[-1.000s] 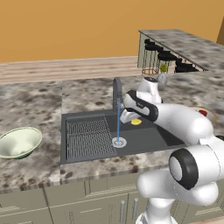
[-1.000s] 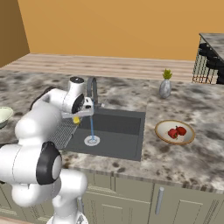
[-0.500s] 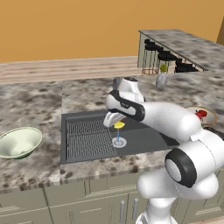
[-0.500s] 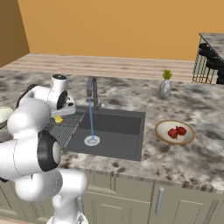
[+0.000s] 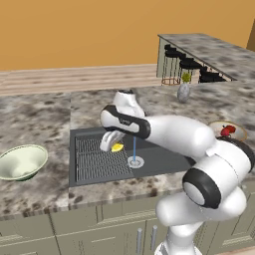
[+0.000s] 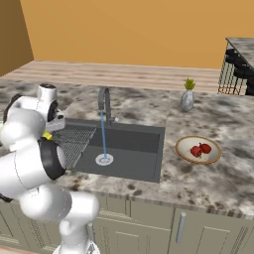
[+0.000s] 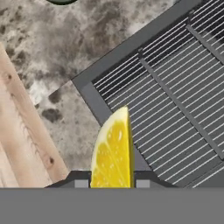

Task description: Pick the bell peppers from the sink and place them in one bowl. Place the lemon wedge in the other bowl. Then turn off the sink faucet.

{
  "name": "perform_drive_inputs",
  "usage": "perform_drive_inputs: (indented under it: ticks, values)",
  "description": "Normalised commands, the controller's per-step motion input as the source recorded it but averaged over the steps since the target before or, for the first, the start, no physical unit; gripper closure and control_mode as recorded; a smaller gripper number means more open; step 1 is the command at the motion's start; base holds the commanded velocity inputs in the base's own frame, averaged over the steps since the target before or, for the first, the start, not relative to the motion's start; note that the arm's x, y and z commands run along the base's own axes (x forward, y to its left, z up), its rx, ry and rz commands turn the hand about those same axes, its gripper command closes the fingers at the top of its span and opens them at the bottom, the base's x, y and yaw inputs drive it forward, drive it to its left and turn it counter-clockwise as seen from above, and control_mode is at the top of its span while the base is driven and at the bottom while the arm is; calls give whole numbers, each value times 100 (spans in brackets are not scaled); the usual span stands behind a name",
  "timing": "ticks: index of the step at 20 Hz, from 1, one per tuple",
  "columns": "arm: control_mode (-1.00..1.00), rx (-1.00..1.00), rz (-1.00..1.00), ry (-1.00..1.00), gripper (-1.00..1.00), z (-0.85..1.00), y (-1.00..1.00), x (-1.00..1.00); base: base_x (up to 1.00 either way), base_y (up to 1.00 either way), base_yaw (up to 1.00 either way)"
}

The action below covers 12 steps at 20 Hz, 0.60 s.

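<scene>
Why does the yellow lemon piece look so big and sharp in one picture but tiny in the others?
In the hand view the lemon wedge sits right in front of the camera, so it looks big and crisp; in the left base view it is a small yellow speck over the sink; in the right base view it barely peeks out.

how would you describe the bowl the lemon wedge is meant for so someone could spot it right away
Start at the dark sink set in the speckled stone counter, then look left past the ridged rack. The deep bowl sits alone there, pale greenish-cream inside with a dark green outside. The shallow tan dish, right of the sink, holds two red peppers.
</scene>
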Motion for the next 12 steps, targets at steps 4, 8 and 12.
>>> perform_drive_inputs:
  ticks: [4,8,12]
  values:
    - [-100,0,21,4,100,0,70,-13,0,0,0]
    - [-100,0,21,3,100,0,68,-12,0,0,0]
    - [-100,0,18,2,100,0,64,-11,0,0,0]
